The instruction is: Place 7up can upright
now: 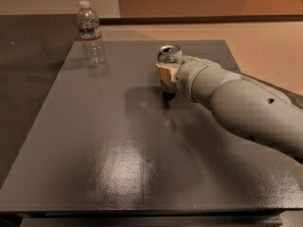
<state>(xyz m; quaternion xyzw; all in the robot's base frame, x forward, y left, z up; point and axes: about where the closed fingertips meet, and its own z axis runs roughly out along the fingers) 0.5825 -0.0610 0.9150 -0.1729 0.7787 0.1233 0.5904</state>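
The 7up can (169, 54) is a small silver can with a shiny top rim, at the far middle of the dark table (118, 164). It stands about upright, top facing up, its dark lower end down at the table surface. My gripper (170, 79) reaches in from the right on a thick grey arm (236, 103). Its tan-padded fingers (164, 73) are shut around the can's body and hide most of it. I cannot tell whether the can's base rests on the table.
A clear plastic water bottle (91, 33) stands upright at the table's far left corner. The arm covers the right part of the table. The table's near edge (142, 214) runs along the bottom; bare floor lies to the right and behind.
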